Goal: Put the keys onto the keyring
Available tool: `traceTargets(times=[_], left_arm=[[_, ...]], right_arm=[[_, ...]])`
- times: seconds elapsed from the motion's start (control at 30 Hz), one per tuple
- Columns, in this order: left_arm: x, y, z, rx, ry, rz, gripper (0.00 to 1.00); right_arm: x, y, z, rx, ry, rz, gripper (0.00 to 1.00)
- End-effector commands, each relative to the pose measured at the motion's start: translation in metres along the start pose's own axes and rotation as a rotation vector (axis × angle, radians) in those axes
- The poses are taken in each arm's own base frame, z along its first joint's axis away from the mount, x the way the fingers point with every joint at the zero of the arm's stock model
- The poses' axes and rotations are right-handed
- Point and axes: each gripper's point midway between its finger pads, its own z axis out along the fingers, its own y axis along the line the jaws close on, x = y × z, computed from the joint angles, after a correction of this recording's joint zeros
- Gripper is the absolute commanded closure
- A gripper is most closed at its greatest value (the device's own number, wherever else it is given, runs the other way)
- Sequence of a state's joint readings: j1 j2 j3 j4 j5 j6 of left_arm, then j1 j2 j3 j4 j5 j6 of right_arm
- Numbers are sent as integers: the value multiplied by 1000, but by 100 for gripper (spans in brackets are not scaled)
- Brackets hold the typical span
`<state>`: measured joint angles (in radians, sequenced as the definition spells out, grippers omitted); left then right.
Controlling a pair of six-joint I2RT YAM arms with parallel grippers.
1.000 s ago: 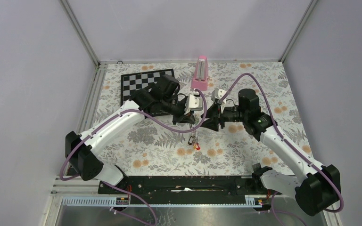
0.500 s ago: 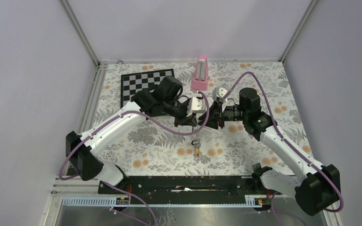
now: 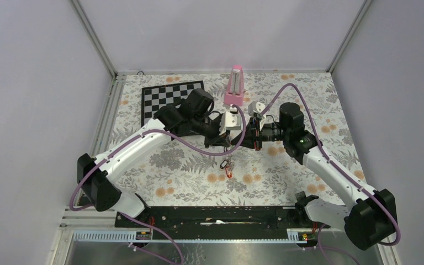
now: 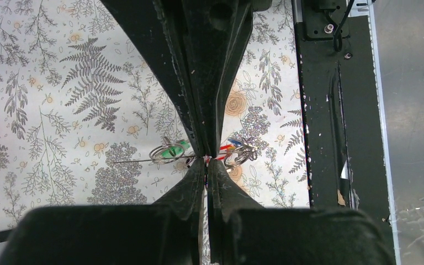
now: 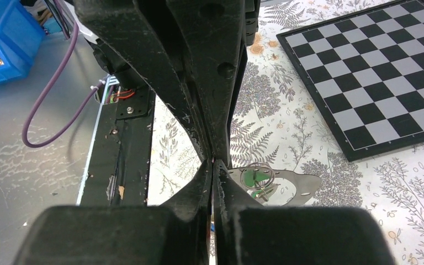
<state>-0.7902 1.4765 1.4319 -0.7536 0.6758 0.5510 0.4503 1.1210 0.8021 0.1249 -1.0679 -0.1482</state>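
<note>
Nearest, a black base rail runs along the near edge of the floral worktop. On the rail's near side lies bare metal sheet, where the right wrist view catches a blue bin. From the rail the two white arms reach inward and meet over the middle of the worktop, tips facing tips and all but touching. The left hand is closed, its fingers pressed together. In its own view a flat metal plate of the keyring, seen edge-on, runs in from the left straight to those tips, so it appears to grip the keyring. The right hand is closed too, fingers flat against each other; whether anything lies between them cannot be made out. The keys sit in a small bunch just below the meeting point. A red tag is at the near end of the bunch, but whether it touches the cloth is not clear. From the left wrist a green tag and its split ring show on one side of the tips. Red and blue tags with another ring show on the other side. Purple cables loop over both arms. Farther back, a black-and-white chessboard lies flat on the left, partly under the left arm. A pink metronome stands upright near the far edge, behind the hands.
</note>
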Motion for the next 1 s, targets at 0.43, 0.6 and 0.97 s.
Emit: traceTargets(times=[0.43,0.6,0.97], left_arm=[[-33,11,-34,43,-359,-36,48],[-25,11,-31,47,-351,-71,48],[-19,10,-23,94,-334,-126,95]], right_arm=[[-42,-2,-3,-13,-86,4,100],[-42,-2,-4,-11,-97,18,100],[-42,-5,-6,7,-105,15,100]])
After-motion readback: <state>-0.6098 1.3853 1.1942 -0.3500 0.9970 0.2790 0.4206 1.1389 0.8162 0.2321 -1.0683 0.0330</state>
